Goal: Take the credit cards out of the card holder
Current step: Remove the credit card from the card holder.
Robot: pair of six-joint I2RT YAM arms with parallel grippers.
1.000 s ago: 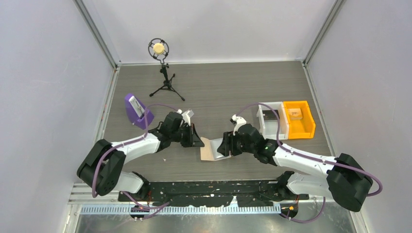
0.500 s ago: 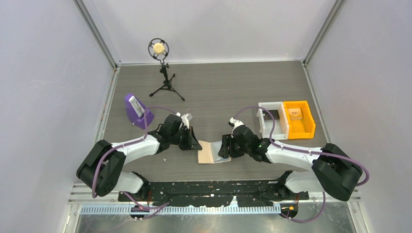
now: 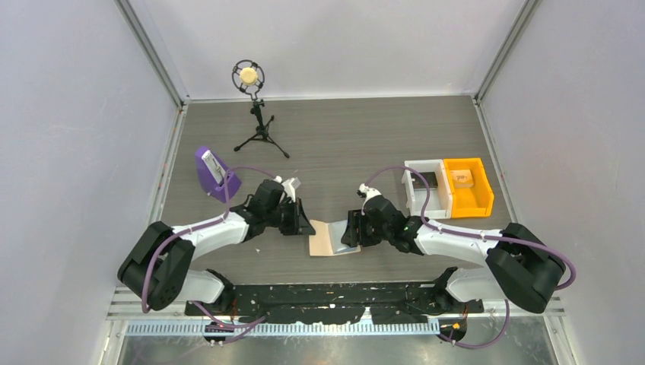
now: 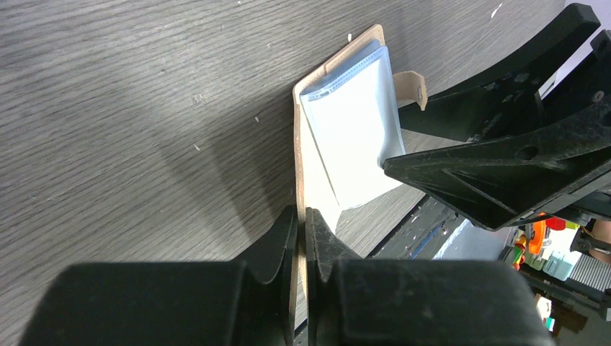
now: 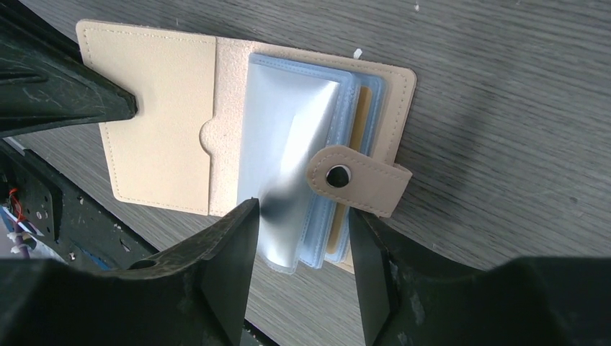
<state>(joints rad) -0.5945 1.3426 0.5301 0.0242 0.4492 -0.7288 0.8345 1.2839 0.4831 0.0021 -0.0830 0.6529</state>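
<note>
Open holder (image 5: 223,79): left gripper (image 4: 300,223) pinches cover (image 5: 155,137); right gripper (image 5: 299,238) agape over sleeves (image 5: 288,122). Advice: steady cover, nip card (image 5: 367,108) edge only.

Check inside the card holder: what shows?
Card holder lies open: pale blue sleeves, one orange-yellow card edge peeking between them. Sleeves and snap tab cover the rest; card count hidden.

The surface (image 3: 342,137) is a dark grey wood-grain board, closed in by pale panels. Near its front edge, about the middle, the card holder (image 3: 323,242) lies open on the wood. Over on the left sits a purple stand (image 3: 215,176). Further back is a small tripod (image 3: 261,141) carrying a microphone. On the right, a white bin (image 3: 430,211) and an orange bin (image 3: 471,207) stand touching, and the orange one holds something small, perhaps a box.
</note>
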